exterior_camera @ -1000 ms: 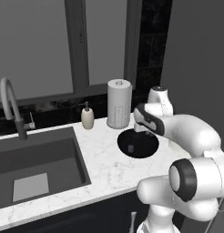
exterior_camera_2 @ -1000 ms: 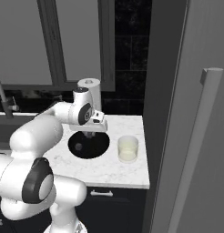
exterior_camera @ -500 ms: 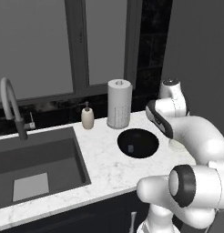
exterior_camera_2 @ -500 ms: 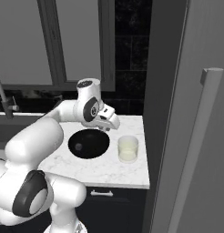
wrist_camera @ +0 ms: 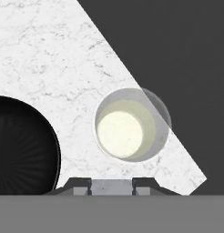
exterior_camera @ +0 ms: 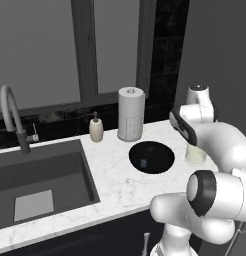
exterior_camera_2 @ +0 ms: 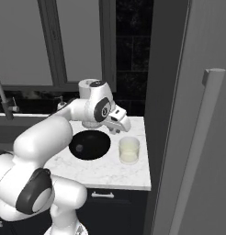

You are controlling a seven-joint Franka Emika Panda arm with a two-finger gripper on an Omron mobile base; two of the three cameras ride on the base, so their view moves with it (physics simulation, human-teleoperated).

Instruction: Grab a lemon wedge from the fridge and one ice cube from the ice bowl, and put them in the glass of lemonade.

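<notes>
My gripper (exterior_camera_2: 121, 126) hangs over the right end of the counter, just above and left of the glass of lemonade (exterior_camera_2: 129, 150). Seen from the hand, the glass of lemonade (wrist_camera: 127, 129) stands a little ahead of the gripper (wrist_camera: 111, 185), which is shut on a small bluish-grey ice cube (wrist_camera: 111, 187). The glossy black ice bowl (exterior_camera_2: 89, 144) lies to the left of the glass, and its rim (wrist_camera: 52, 141) shows in the hand view. The arm partly hides the glass of lemonade (exterior_camera: 195, 156) beside the ice bowl (exterior_camera: 151, 157). The lemon wedge is out of view.
The grey fridge (exterior_camera_2: 211, 160) with its bar handle (exterior_camera_2: 193, 151) stands tight against the counter's right edge. A paper-towel roll (exterior_camera: 130, 114) and a soap bottle (exterior_camera: 96, 128) stand behind the bowl. The sink (exterior_camera: 40, 175) and faucet (exterior_camera: 12, 117) are at the left.
The arm has swung right, carrying the shut gripper from over the ice bowl to above the glass of lemonade. Bowl and glass stayed put.
</notes>
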